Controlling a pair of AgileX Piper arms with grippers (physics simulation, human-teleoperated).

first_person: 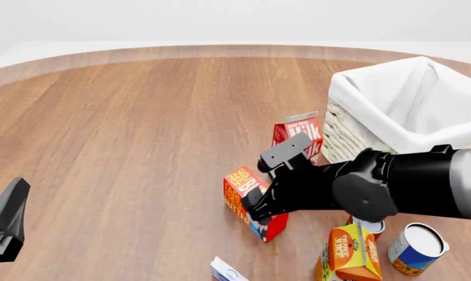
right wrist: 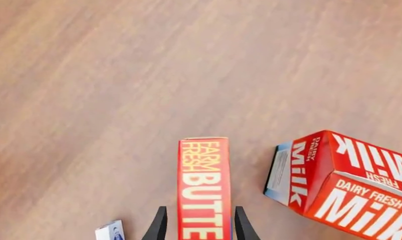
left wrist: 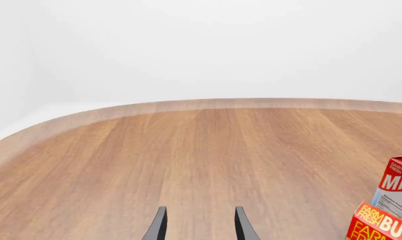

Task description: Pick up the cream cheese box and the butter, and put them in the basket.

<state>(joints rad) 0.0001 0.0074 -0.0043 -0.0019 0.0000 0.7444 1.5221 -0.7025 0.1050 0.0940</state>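
The butter (right wrist: 204, 192) is a red box with yellow letters, and I see it right between the two dark fingers (right wrist: 159, 225) of my right gripper (right wrist: 200, 226). The fingers sit one on each side of the box, very close to it, but I cannot tell if they squeeze it yet. In the front view the butter (first_person: 246, 190) stands on the wooden table (first_person: 126, 134), partly hidden by my black right arm (first_person: 392, 187).

The milk carton (first_person: 302, 132) stands just behind the butter, between it and the basket (first_person: 376, 111). The basket is big and white, with a cloth over its rim, and it sits at the far right of the table.

The cream cheese box (first_person: 226, 270) is a small white and blue box near the front edge, close to the butter. An orange juice carton (first_person: 349, 252) and a can (first_person: 415, 249) stand to the right of it.

My left gripper (left wrist: 199, 225) hangs over bare wood with its fingers apart and nothing between them. It is well away from the boxes.
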